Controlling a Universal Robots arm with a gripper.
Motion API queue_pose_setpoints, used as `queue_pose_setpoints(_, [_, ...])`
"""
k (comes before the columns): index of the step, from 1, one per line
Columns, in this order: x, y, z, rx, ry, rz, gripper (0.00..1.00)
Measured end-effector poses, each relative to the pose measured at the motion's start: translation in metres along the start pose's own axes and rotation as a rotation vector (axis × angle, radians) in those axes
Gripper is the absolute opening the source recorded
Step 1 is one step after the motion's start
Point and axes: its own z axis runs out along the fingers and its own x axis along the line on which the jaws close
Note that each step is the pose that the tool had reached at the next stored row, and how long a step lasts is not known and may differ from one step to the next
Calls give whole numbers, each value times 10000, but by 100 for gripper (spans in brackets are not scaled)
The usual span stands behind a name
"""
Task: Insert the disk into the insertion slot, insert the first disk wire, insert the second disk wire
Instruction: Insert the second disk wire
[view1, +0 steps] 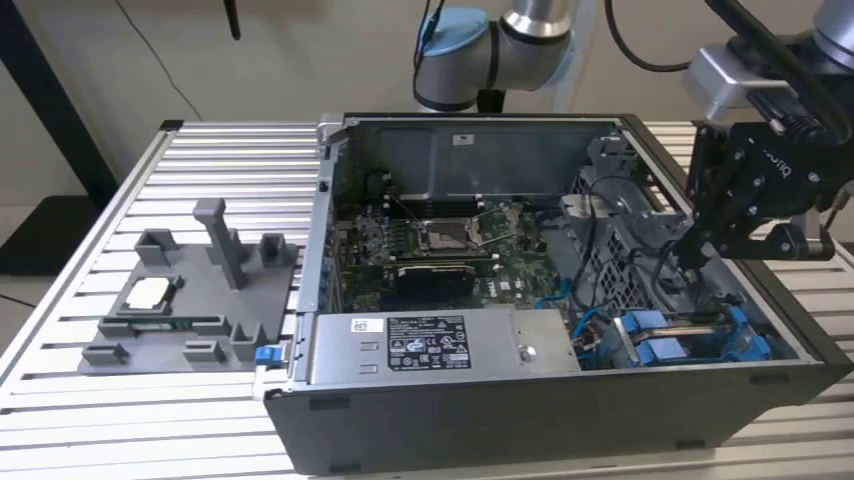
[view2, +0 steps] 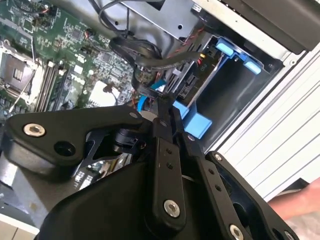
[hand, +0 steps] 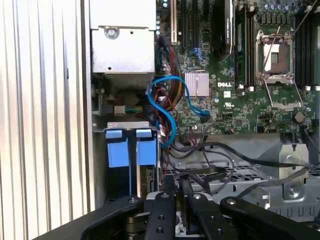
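One gripper (view1: 687, 252): fingers drawn together, tips down among the black wires (hand: 210, 145) inside the computer case (view1: 534, 420), at the exterior view's right. I cannot tell whether they pinch a wire.
Slot (view1: 694, 335): blue-railed bay at the exterior view's lower right, just below the gripper.
Disk: I cannot tell whether it sits in the slot.
Risk: the tips may snag the blue cable (hand: 167, 107) or loose wires and tug the connectors. A tilted plug could jam.

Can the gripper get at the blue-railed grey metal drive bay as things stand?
Probably yes. The gripper hangs inside the open case just above the blue-railed grey metal drive bay, with loose black cables beside it, which might snag.
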Motion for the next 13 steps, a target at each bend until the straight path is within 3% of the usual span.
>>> queue_pose_setpoints(8, [190, 0, 5, -19, 5, -150, 16])
queue_pose_setpoints(13, [214, 1, 88, -8, 5, -153, 16])
